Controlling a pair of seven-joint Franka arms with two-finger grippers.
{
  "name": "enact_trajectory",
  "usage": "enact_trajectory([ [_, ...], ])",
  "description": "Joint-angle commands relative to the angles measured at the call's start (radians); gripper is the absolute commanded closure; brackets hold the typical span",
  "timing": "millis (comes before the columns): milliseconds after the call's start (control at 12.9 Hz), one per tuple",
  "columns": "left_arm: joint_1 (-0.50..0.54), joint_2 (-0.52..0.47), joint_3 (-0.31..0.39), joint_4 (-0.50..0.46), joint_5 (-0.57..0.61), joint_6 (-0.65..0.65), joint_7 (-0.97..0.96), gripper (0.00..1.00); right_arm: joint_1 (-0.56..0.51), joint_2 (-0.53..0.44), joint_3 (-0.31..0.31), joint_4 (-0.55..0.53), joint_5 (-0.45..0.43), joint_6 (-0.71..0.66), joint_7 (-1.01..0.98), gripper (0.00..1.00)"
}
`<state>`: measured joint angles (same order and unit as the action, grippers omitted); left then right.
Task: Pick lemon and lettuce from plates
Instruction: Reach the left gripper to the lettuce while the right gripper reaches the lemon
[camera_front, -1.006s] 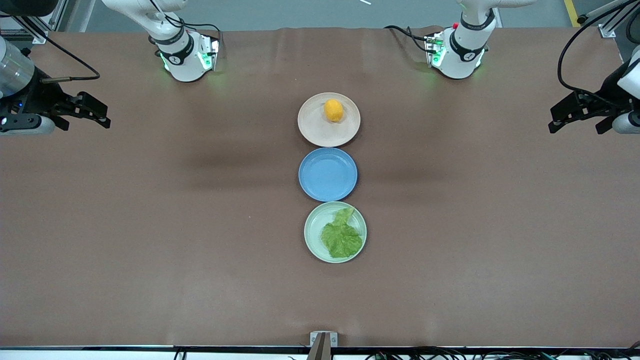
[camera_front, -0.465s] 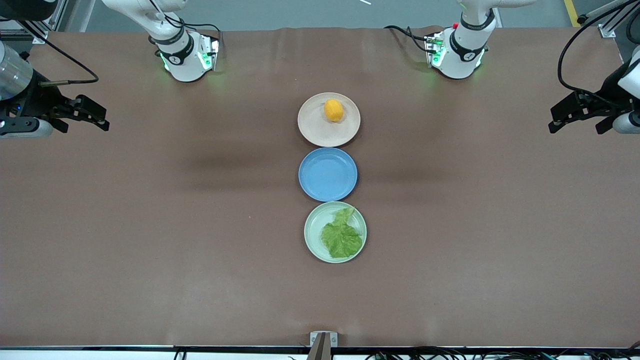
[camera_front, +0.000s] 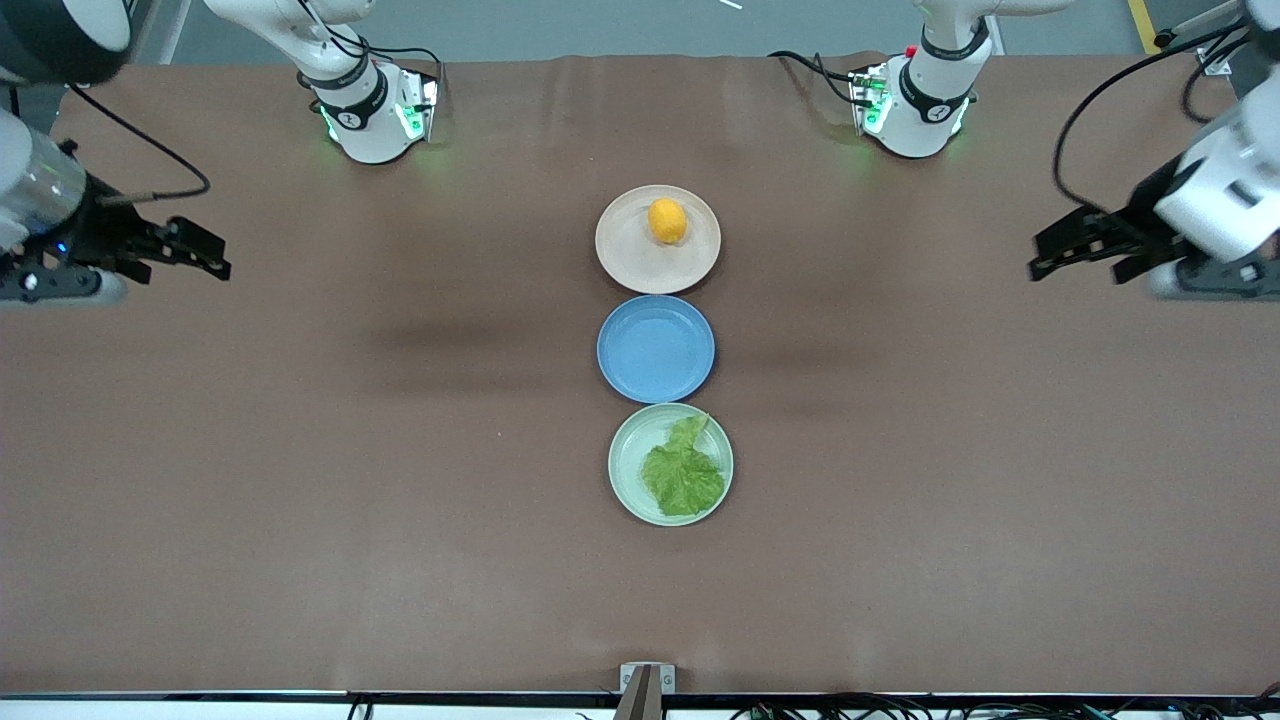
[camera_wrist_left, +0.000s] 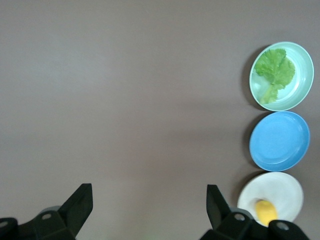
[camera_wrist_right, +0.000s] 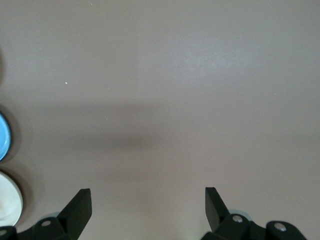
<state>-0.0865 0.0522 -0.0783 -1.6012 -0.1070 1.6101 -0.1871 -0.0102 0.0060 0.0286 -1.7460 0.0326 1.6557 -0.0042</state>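
The lemon (camera_front: 667, 220) lies on the beige-pink plate (camera_front: 630, 255), the plate farthest from the front camera. The lettuce (camera_front: 683, 472) lies on the mint green plate (camera_front: 625, 460), the nearest one. My left gripper (camera_front: 1045, 255) is open and empty, up over bare table toward the left arm's end. My right gripper (camera_front: 212, 255) is open and empty, up over bare table toward the right arm's end. The left wrist view shows the lettuce (camera_wrist_left: 274, 72), the green plate (camera_wrist_left: 303, 80), the lemon (camera_wrist_left: 265, 211) and the beige plate (camera_wrist_left: 287, 190) past its open gripper (camera_wrist_left: 149, 195). The right wrist view shows its open gripper (camera_wrist_right: 148, 197) and the beige plate's edge (camera_wrist_right: 7, 202).
A bare blue plate (camera_front: 656, 348) sits between the two task plates; it also shows in the left wrist view (camera_wrist_left: 279, 141) and at the edge of the right wrist view (camera_wrist_right: 3, 141). Brown table cover (camera_front: 300, 450) spreads wide on both sides. The arm bases (camera_front: 372, 110) stand along the table's edge farthest from the front camera.
My left gripper has moved inward toward the plates and a little nearer the front camera. My right gripper has shifted slightly inward. The lemon, lettuce and plates have not moved.
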Motion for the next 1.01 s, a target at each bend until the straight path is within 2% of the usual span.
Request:
enact_trajectory([
  [0,-0.082,0.110,-0.031,0.024,-0.010,0.057,-0.185,0.00,-0.014,0.132,0.013,0.106,0.003,-0.016,-0.016,0.00],
  [77,-0.122,0.153,-0.031,0.026,-0.007,0.104,-0.269,0.00,-0.004,0.131,0.014,0.089,0.004,-0.019,0.013,0.00],
  [232,-0.180,0.211,-0.031,0.026,-0.008,0.221,-0.380,0.00,0.044,0.127,0.020,0.063,0.016,-0.019,0.251,0.00],
  [387,-0.248,0.282,-0.031,0.027,-0.002,0.284,-0.477,0.00,0.142,0.123,0.021,0.043,0.029,-0.019,0.412,0.00],
  [619,-0.321,0.437,-0.028,0.098,0.018,0.428,-0.691,0.00,0.315,0.127,0.021,0.007,0.099,0.013,0.443,0.00],
  [929,-0.392,0.616,-0.022,0.116,0.024,0.759,-0.921,0.00,0.589,0.129,0.021,-0.111,0.109,0.221,0.538,0.00],
])
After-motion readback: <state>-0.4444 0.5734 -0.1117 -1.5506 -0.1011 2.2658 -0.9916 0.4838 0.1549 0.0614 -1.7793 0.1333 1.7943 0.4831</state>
